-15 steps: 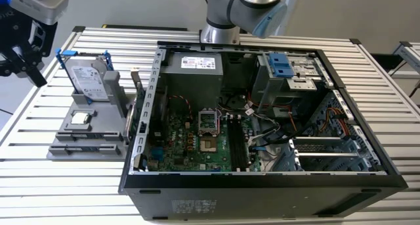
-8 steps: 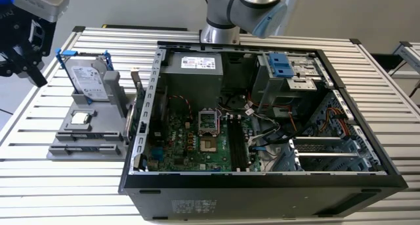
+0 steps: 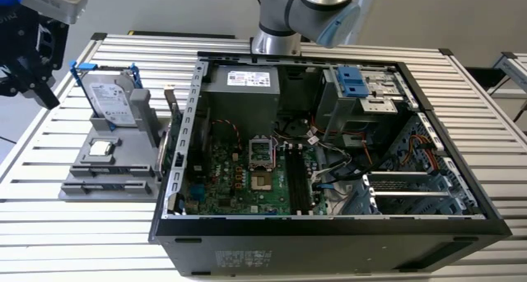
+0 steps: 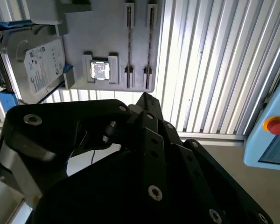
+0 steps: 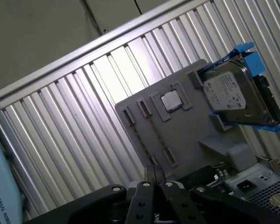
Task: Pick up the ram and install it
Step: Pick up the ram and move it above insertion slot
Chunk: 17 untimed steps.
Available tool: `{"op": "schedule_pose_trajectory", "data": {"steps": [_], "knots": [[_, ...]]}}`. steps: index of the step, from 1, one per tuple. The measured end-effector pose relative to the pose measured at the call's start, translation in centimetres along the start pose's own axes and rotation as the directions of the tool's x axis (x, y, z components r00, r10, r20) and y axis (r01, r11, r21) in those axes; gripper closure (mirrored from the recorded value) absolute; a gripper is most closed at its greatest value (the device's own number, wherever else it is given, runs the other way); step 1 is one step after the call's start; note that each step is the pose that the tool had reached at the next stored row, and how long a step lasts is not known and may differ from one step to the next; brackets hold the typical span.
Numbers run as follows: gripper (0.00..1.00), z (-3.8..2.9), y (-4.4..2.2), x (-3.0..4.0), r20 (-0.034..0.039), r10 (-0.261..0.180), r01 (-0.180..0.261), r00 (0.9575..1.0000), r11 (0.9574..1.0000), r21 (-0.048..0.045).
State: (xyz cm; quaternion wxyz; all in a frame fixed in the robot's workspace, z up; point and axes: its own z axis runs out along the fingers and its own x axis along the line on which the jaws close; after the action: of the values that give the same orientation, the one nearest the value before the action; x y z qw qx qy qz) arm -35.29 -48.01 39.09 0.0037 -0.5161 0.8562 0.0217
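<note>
Tool (image 3: 33, 84) hangs at the exterior view's left, off the edge of the slatted worktop (image 3: 74, 232) and apart from the gray holder (image 3: 107, 171). In the first wrist view its fingers (image 5: 141, 200) look drawn narrow, with nothing seen between them. Ram (image 5: 142, 143): I read it as the thin strip, edge-on, in a holder slot near the processor (image 5: 171, 100), but I cannot be sure. Hard drive (image 3: 111, 100) stands upright in the holder. Open computer case (image 3: 329, 251) sits just beside it
</note>
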Motion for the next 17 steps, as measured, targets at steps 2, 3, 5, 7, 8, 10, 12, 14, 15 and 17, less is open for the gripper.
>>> {"op": "schedule_pose_trajectory", "data": {"steps": [2,3,5,7,8,10,12,14,15,17], "knots": [[1.0,-0.01,0.0,0.0,-0.0005,-0.019,0.019,0.9998,0.9998,-0.0002],[1.0,0.0,0.0,0.0,-0.0007,-0.028,0.028,0.9996,0.9996,-0.0003],[1.0,0.0,0.0,0.0,-0.0011,-0.047,0.047,0.9989,0.9989,-0.0005],[1.0,0.0,0.0,0.0,-0.0017,-0.066,0.066,0.9978,0.9978,-0.0009],[1.0,0.0,0.0,0.0,-0.0019,-0.075,0.075,0.9972,0.9972,-0.0011],[1.0,0.0,0.0,0.0,-0.0025,-0.095,0.095,0.9955,0.9955,-0.0016],[1.0,0.0,0.0,0.0,-0.003,-0.116,0.116,0.9932,0.9932,-0.0021],[1.0,-0.01,0.0,0.0,-0.0036,-0.138,0.138,0.9904,0.9904,-0.0026],[1.0,0.0,0.0,0.0,-0.0038,-0.149,0.149,0.9889,0.9889,-0.0028],[1.0,0.0,0.0,0.0,-0.0043,-0.171,0.171,0.9853,0.9853,-0.0031]]}}
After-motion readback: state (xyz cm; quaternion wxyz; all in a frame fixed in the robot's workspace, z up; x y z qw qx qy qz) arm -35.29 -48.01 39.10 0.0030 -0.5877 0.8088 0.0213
